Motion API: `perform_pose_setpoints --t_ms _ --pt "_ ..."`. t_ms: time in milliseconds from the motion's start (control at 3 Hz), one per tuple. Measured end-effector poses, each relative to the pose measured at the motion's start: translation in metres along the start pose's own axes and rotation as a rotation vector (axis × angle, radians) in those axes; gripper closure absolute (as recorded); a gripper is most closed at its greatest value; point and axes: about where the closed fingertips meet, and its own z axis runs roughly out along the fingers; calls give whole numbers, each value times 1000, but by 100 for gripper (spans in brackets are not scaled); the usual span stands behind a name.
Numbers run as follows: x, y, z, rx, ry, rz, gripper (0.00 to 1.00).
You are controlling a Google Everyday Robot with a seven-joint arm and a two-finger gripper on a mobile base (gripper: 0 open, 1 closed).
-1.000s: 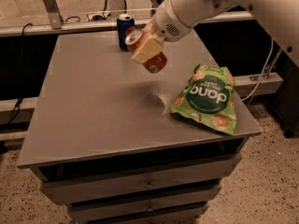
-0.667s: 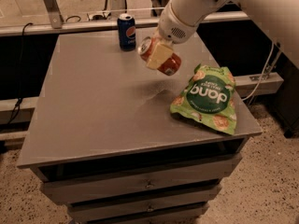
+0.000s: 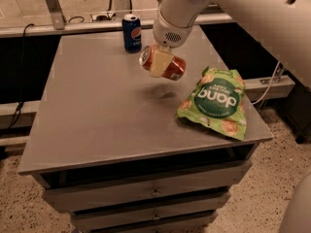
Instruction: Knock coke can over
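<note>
The coke can (image 3: pixel 177 68) is red-orange with a silver top. It lies almost on its side in the air, above the middle of the grey table (image 3: pixel 97 110), and its shadow falls on the tabletop just below it. My gripper (image 3: pixel 160 66) reaches down from the white arm (image 3: pixel 177 13) and is opening around the can. One cream finger (image 3: pixel 158 62) crosses the can's front and hides its middle; the other finger is hidden behind it. The can's silver top points left toward the Pepsi can.
A dark blue Pepsi can (image 3: pixel 131 33) stands upright at the table's back edge, just left of my gripper. A green snack bag (image 3: pixel 217 101) lies on the table's right side near the front corner. Drawers sit below the tabletop.
My gripper has carried the coke can to the right, away from the Pepsi can, and a little lower. The can has tipped further onto its side.
</note>
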Motion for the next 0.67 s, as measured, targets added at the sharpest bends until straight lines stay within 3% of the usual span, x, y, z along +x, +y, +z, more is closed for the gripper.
perform_pose_setpoints --t_ms 667 --pt "-30 12 5 -25 -6 -73 13"
